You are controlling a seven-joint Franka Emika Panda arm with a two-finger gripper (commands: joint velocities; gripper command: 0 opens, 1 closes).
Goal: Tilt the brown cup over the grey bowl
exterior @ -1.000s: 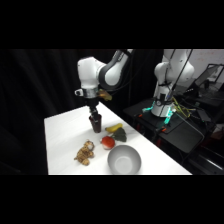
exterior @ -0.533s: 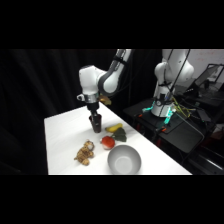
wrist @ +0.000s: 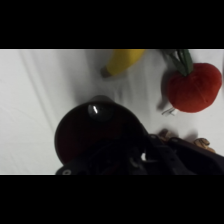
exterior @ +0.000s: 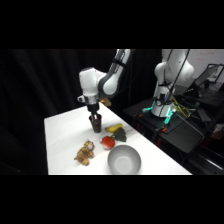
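Observation:
The brown cup (exterior: 97,126) stands on the white table (exterior: 62,135), at the middle of its far half. My gripper (exterior: 94,119) has come straight down onto it and straddles one side of its rim. In the wrist view the dark cup (wrist: 92,127) fills the lower centre, and the gripper's black linkage (wrist: 142,159) overlaps its near side. The grey bowl (exterior: 124,160) sits apart at the table's near right, its smooth inside showing nothing in it.
A red round fruit (exterior: 107,142) (wrist: 194,87), a yellow banana (exterior: 114,128) (wrist: 122,60) and a green item (exterior: 120,134) lie between cup and bowl. A brown toy (exterior: 85,152) lies left of the bowl. A second robot (exterior: 167,85) stands behind, off the table.
The arm has sunk a little, bringing the gripper lower over the cup's wall. The cup, the bowl and the other items have stayed in place.

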